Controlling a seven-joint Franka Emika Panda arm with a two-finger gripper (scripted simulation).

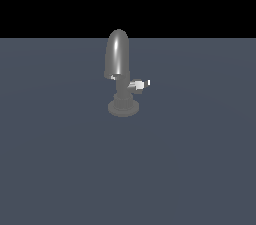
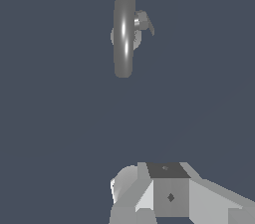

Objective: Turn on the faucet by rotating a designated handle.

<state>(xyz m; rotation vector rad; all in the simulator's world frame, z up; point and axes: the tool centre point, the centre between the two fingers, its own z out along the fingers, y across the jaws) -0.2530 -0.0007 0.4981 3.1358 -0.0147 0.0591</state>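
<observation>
The faucet (image 1: 118,55) stands upright on the dark floor, with a tall rounded grey spout, a ribbed stem and a round disc base. The handle (image 1: 140,84) is a tiny lever with a white tip that sticks out from the stem toward the exterior view's right. In the wrist view the faucet (image 2: 124,34) is seen from above, with the handle (image 2: 146,22) beside the spout. My gripper (image 2: 169,188) shows only as grey blocks at the frame edge, well apart from the faucet. It touches nothing. Its jaws are not clearly shown. The gripper is out of the exterior view.
A flat dark blue-grey floor (image 1: 60,159) surrounds the faucet on all sides. A black background lies beyond its far edge.
</observation>
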